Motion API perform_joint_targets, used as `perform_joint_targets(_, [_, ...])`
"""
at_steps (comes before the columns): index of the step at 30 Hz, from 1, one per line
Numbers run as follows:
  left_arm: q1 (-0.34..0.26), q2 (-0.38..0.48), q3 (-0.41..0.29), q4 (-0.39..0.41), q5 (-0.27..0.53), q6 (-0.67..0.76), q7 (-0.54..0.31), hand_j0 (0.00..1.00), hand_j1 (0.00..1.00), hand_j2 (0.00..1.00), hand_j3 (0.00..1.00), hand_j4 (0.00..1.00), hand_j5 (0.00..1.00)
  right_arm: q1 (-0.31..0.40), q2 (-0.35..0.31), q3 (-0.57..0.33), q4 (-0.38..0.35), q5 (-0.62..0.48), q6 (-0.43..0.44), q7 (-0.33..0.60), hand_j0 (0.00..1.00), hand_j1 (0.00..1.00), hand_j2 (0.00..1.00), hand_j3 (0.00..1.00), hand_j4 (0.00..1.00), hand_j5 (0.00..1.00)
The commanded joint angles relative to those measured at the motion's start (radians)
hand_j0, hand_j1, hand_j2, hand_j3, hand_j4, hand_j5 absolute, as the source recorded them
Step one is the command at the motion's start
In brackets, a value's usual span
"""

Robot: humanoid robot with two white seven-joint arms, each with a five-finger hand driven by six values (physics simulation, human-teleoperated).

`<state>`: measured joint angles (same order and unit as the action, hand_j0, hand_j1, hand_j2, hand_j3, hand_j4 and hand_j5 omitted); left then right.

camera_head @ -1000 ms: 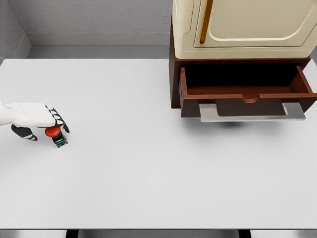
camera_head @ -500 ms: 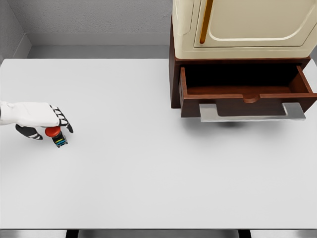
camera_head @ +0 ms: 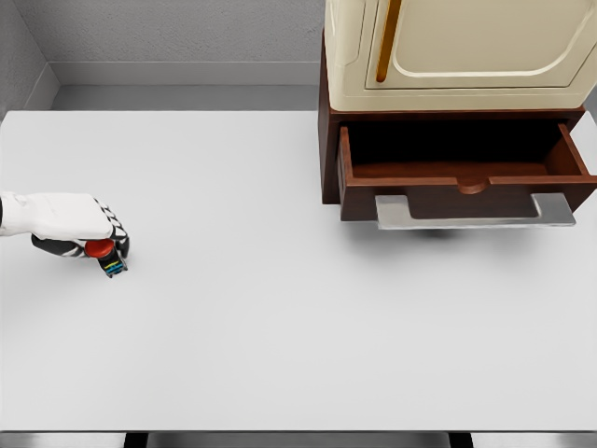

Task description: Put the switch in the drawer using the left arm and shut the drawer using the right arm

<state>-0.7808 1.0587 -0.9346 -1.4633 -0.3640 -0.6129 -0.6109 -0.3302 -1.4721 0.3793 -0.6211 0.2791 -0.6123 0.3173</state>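
Left robot hand (camera_head: pixel 79 229) at far left of white table (camera_head: pixel 280 317), fingers curled around red-capped switch (camera_head: pixel 105 255), grasping it; switch base touching table surface. Brown drawer (camera_head: pixel 462 177) pulled open under cream cabinet (camera_head: pixel 457 47) at upper right, well apart from switch; grey handle (camera_head: pixel 474 213) across drawer front. Right robot hand out of view.

The left hand (camera_head: pixel 82 229) enters from the left edge, forearm level and extended rightward. Its fingers (camera_head: pixel 116 226) curl downward, thumb tucked beneath, closed in a grasp. The right arm is out of view.
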Motion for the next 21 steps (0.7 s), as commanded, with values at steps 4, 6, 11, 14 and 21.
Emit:
perform_joint_targets(4, [0.000,0.001,0.000,0.000,0.004,0.002,0.000,0.41,0.41,0.41,0.41,0.41,0.41,-0.006,0.058,-0.140,0.060,-0.001,0.001,0.109,1.00,1.00,1.00,1.00,1.00,1.00])
perform_joint_targets(6, [0.000,0.001,0.000,0.000,0.004,0.002,0.000,0.40,0.40,0.40,0.40,0.40,0.40,0.002,0.130,-0.306,0.109,-0.003,0.001,0.276,1.00,1.00,1.00,1.00,1.00,1.00])
perform_joint_targets(11, [-0.002,0.001,0.000,-0.019,0.005,0.002,0.000,0.40,0.40,0.40,0.40,0.40,0.40,0.022,0.165,-0.342,0.162,-0.017,0.001,0.281,1.00,1.00,1.00,1.00,1.00,1.00])
perform_joint_targets(14, [-0.002,0.003,0.000,-0.060,0.007,0.002,0.000,0.39,0.39,0.39,0.39,0.39,0.39,0.079,0.179,-0.344,0.159,-0.071,0.001,0.276,1.00,1.00,1.00,1.00,1.00,1.00])
perform_joint_targets(21, [-0.025,-0.003,0.002,-0.062,0.120,0.002,0.000,0.39,0.39,0.39,0.39,0.39,0.39,0.461,0.406,-1.157,-0.140,0.155,0.001,0.294,1.00,1.00,1.00,1.00,1.00,1.00])
